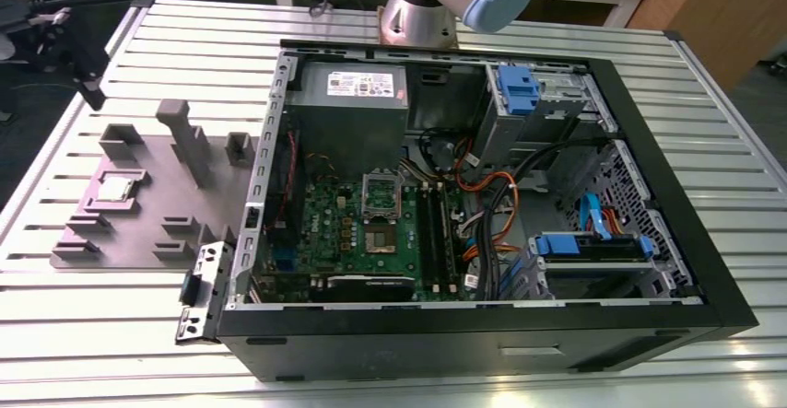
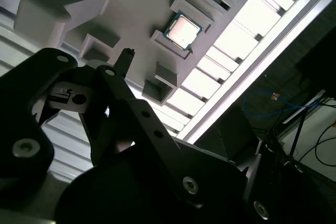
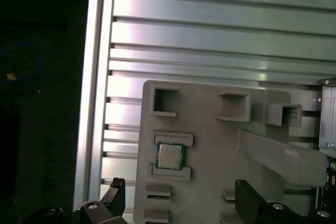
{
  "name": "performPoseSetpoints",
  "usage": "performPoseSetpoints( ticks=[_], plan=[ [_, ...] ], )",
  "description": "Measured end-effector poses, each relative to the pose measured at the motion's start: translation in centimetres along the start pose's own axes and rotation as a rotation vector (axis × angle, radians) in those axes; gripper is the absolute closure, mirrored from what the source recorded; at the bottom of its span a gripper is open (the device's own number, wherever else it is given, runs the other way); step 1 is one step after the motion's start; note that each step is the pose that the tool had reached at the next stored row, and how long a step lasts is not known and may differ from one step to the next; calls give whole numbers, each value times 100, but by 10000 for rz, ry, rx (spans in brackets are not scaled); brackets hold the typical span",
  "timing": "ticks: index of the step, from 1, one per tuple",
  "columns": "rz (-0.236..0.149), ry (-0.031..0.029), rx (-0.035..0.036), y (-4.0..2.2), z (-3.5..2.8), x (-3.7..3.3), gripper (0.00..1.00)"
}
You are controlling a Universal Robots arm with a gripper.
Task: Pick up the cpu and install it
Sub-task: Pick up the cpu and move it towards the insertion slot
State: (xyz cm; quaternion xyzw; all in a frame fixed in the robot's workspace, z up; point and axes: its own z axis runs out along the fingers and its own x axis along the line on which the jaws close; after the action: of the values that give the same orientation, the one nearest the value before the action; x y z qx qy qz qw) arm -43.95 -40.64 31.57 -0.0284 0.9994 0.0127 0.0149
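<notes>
The cpu [image 1: 120, 188] is a small silvery square chip lying flat in a pocket of the grey fixture plate [image 1: 160, 219], to the exterior view's left of the open computer case. Both wrist views show the cpu [image 3: 170, 156] [image 2: 183, 31] seated between two raised ledges of the plate [image 3: 210, 129]. My gripper [image 3: 178, 187] hangs above the plate, open, with nothing between its black fingers [image 3: 116, 190]. The chip lies apart from them, untouched. Inside the case sits the green motherboard [image 1: 369, 233] with its silver socket frame [image 1: 382, 193].
The black case [image 1: 688, 242] holds a grey power supply box [image 1: 353, 90], blue-tabbed drive bays [image 1: 517, 86], RAM slots and orange cables [image 1: 486, 192]. Upright grey posts [image 1: 184, 141] rise from the fixture plate. The slatted metal table [image 3: 210, 35] ends at a rail [image 3: 94, 77] near the cpu.
</notes>
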Motion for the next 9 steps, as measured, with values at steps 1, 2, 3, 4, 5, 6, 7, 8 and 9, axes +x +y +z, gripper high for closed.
performPoseSetpoints(
  ticks=[1, 2, 3, 4, 5, 6, 7, 8, 9],
  plan=[
    [-19, 10, -1, -1, 18, 1, 9],
    [-23, 17, -1, -1, 36, 3, 9],
    [-24, 21, -1, -2, 54, 6, 9],
    [-25, 25, -1, -2, 71, 9, 9],
    [-24, 26, -2, -3, 91, 10, 9],
    [-23, 26, -2, -3, 108, 12, 9],
    [-22, 27, -2, -3, 126, 12, 11],
    [-23, 29, -1, -3, 144, 13, 17],
    [-22, 31, -2, -4, 163, 13, 17]
  ],
)
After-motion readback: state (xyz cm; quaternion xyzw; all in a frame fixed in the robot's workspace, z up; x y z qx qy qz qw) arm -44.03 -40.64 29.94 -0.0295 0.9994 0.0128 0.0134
